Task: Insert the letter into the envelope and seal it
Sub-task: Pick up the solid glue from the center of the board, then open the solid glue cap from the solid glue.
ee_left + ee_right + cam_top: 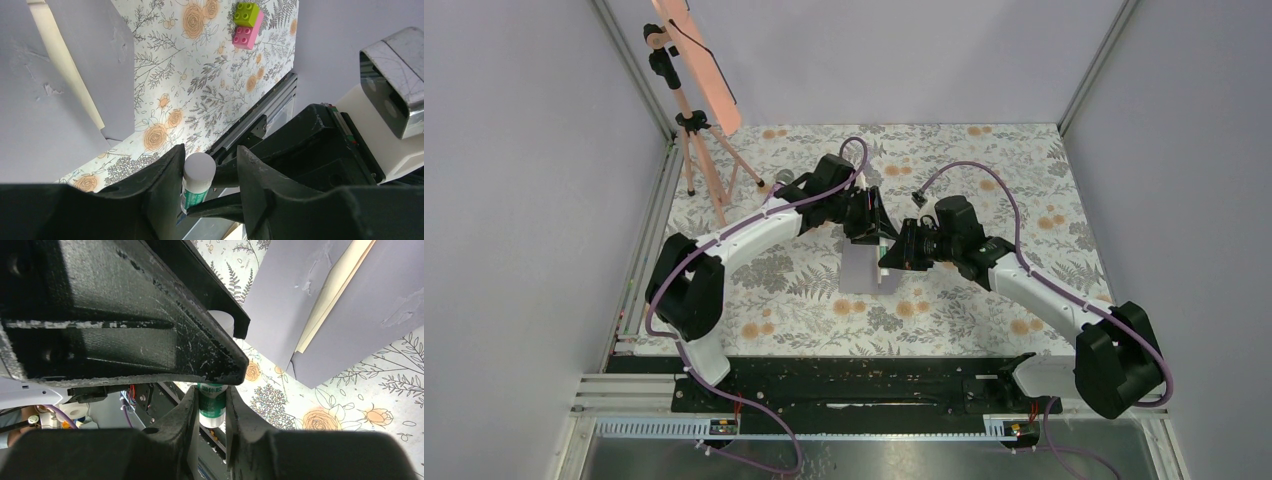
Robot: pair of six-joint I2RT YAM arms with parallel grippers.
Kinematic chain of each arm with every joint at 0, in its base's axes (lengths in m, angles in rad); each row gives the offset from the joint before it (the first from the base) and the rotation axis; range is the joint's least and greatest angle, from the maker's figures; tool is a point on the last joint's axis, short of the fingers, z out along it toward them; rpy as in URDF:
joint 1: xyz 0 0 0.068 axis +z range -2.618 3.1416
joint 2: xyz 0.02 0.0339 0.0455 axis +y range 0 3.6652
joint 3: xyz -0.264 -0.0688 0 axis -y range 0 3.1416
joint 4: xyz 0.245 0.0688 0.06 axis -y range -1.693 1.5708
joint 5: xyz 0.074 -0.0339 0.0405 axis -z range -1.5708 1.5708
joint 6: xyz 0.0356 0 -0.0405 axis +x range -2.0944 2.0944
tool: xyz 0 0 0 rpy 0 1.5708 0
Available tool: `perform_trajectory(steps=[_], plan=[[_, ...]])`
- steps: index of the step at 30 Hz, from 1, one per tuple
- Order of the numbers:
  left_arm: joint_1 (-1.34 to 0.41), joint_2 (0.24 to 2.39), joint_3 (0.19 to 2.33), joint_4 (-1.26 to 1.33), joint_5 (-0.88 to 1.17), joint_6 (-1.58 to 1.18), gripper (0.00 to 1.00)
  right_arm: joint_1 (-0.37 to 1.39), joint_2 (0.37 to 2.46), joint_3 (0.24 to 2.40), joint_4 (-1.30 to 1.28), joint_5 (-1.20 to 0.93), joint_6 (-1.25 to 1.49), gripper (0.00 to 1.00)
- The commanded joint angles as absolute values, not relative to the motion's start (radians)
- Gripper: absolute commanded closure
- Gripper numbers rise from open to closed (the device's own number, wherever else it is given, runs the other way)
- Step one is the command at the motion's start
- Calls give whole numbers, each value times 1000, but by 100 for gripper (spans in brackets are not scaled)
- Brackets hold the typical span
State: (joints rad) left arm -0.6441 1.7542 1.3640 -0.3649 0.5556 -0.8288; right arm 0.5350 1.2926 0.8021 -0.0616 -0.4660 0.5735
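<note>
On the table, about its middle in the top view, lies the one envelope with its flap open. The one letter is already inside it, and only a cream edge shows at the mouth. Just above the envelope's 1 o'clock corner the two arms meet. The right gripper comes from 3 o'clock with its jaws clamped on the green-labelled body of the one glue stick. The left gripper comes from 10 o'clock with its jaws on both sides of the white cap. One jaw touches the cap, but I cannot tell if the other presses it too. I judge the step to be taking off the cap before gluing the flap. If the left jaws hold only one side, they may slide off and the cap will stay on. If the pull is crooked, the stick may turn in the right jaws or drop on the envelope and push it, so that the letter slips out. I also count two toy bricks, one green and one pink, at 12 o'clock in the left wrist view, and one tripod at 10 o'clock.
</note>
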Motion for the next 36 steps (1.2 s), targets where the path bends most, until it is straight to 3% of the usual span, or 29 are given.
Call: perform_trajectory(steps=[1, 6, 9, 11, 15, 16, 36], plan=[[-649, 1744, 1361, -342, 561, -824, 58, 540, 1294, 830, -37, -452, 578, 100], [-649, 1763, 1375, -380, 560, -806, 52, 539, 1295, 831, -37, -451, 581, 100], [-653, 1755, 1365, -381, 549, -805, 56, 540, 1296, 831, -37, -452, 582, 100], [-654, 1753, 1361, -379, 548, -807, 64, 539, 1298, 829, -37, -453, 585, 100], [-655, 1759, 1356, -367, 565, -818, 97, 540, 1297, 824, -37, -456, 587, 100], [-654, 1761, 1355, -364, 569, -824, 100, 540, 1297, 823, -37, -456, 587, 100], [-566, 1825, 1524, -445, 480, -775, 100, 546, 1254, 745, -12, -583, 613, 100]])
